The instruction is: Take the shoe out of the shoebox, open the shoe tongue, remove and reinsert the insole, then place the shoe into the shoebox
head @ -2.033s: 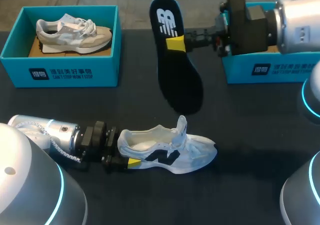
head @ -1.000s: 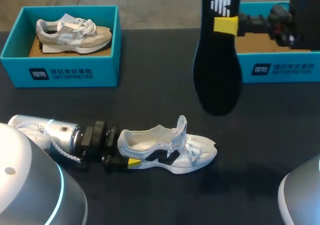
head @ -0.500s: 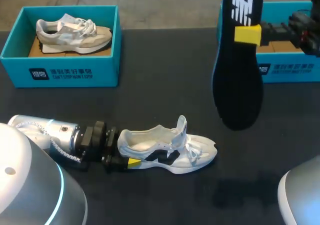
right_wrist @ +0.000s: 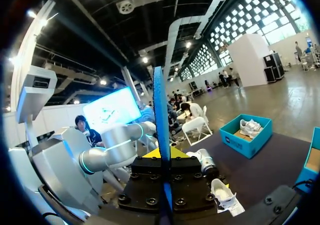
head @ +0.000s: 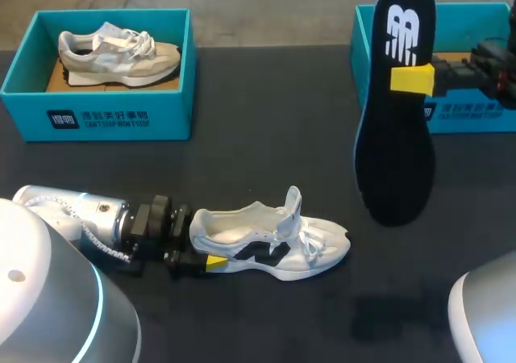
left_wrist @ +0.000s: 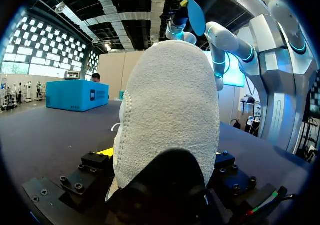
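Two grippers are each holding something above the dark table (head: 266, 149). My left gripper (head: 203, 248) is clamping the heel of the white shoe (head: 278, 242), which is resting on its sole on the table. Only one yellow tip is showing, as the heel is hiding the other. My right gripper (head: 413, 79) is pinching the insole (head: 395, 153), holding it heel end up and partly covering the right shoebox (head: 468, 114), which is running out of view. The left shoebox (head: 113, 117) is holding a beige shoe (head: 117, 55).

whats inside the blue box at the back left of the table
A grey and beige sneaker lies inside the left shoebox, on a brown cardboard floor. The near wall covers the floor's front strip.
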Available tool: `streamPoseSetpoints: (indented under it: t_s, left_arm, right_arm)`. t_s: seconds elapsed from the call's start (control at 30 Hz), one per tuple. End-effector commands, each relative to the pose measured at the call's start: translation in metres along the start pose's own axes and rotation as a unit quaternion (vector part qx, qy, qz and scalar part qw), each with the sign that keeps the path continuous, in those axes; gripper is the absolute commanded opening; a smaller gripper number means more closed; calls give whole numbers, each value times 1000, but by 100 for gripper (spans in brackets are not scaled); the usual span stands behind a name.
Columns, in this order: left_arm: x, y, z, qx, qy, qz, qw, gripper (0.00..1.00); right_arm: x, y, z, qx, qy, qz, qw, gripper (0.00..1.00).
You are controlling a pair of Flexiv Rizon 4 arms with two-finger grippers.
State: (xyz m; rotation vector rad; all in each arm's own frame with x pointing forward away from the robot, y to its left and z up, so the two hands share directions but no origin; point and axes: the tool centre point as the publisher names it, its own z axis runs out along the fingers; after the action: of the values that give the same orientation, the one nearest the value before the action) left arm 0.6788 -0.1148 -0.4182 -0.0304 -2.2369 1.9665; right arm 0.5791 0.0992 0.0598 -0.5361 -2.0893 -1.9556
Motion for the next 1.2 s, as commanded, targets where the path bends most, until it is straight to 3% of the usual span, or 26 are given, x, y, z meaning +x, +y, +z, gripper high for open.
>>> streamPoseSetpoints:
  t_s: [0.03, 0.33, 0.73, 0.77, 0.8, 0.83, 0.87, 1.2]
  left_arm:
    - [0, 2, 1, 0, -1, 0, 1000, 0]
    - [0, 2, 1, 0, -1, 0, 1000, 0]
    - [-1, 3, -1, 1, 1, -5, 1000, 0]
    - [-1, 3, -1, 1, 0, -6, 1000, 19]
    - [-1, 4, -2, 1, 0, -6, 1000, 46]
    - [-1, 4, -3, 1, 0, -7, 1000, 90]
    - [-1, 4, -4, 1, 0, -7, 1000, 100]
    - [3, 0, -19, -10, 0, 7, 1000, 100]
  right_arm:
    - [0, 0, 1, 0, -1, 1, 1000, 0]
    - [11, -13, 10, -11, 11, 19, 1000, 0]
    - [15, -15, 13, -8, 13, 19, 1000, 0]
    - [15, -15, 13, -8, 13, 19, 1000, 0]
    - [15, -15, 13, -8, 13, 19, 1000, 0]
    - [15, -15, 13, -8, 13, 19, 1000, 0]
    - [15, -15, 13, -8, 13, 19, 1000, 0]
    - [15, -15, 13, -8, 13, 19, 1000, 0]
